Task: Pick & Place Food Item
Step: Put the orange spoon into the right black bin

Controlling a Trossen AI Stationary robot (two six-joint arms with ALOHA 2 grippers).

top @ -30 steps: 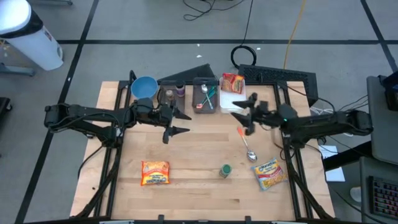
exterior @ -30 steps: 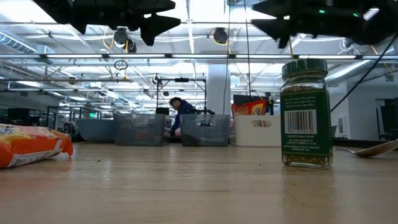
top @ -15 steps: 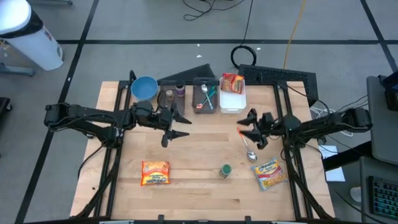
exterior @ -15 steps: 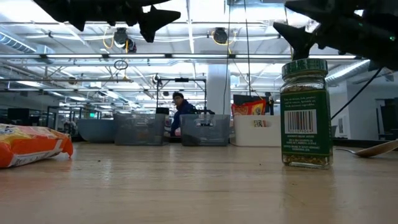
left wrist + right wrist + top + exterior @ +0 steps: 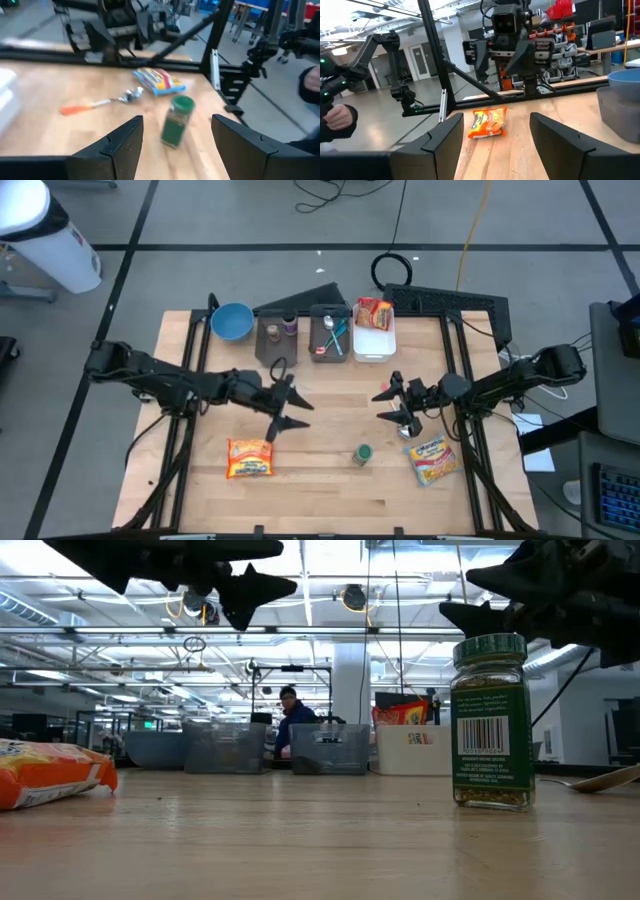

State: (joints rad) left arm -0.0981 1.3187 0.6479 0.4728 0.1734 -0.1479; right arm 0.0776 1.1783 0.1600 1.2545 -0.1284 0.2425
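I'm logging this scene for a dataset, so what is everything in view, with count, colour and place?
noodle packet: one, orange, front left of table
snack packet: one, yellow, front right
spice jar: one, green, front centre, upright
spoon: one, silver with orange handle, under the right arm
bowl: one, blue, back left
white bin: one, back, holding a red packet
grey bins: two, back centre, utensils inside one, jars inside the other
left pincer: one, dark, open, above table centre
right pincer: one, dark, open, above the spoon

Pale wooden table (image 5: 330, 480), glossy packets (image 5: 249, 457), glass jar (image 5: 490, 723), metal spoon (image 5: 131, 94)
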